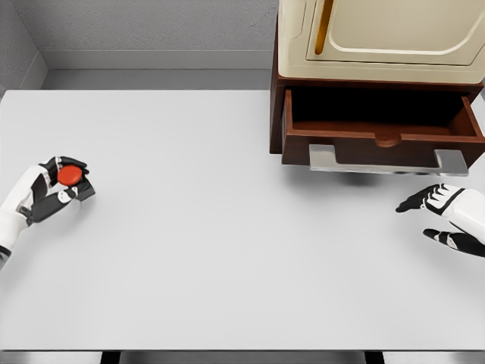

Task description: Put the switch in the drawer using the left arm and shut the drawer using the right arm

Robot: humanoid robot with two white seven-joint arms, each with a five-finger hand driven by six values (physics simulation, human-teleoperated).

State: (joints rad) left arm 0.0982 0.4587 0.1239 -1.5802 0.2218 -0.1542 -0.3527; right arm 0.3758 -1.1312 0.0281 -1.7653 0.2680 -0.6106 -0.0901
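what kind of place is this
Likely a simulated tabletop test bench, not a real room: a plain white table, one cabinet with an open drawer, and a left hand holding a red switch.

red-buttoned switch (pixel 70 177) at table's left edge, seemingly black-bodied, brown drawer (pixel 383 129) pulled open

From where I stand there is no writing to read anywhere: no label, brand, number or sign shows on any surface.
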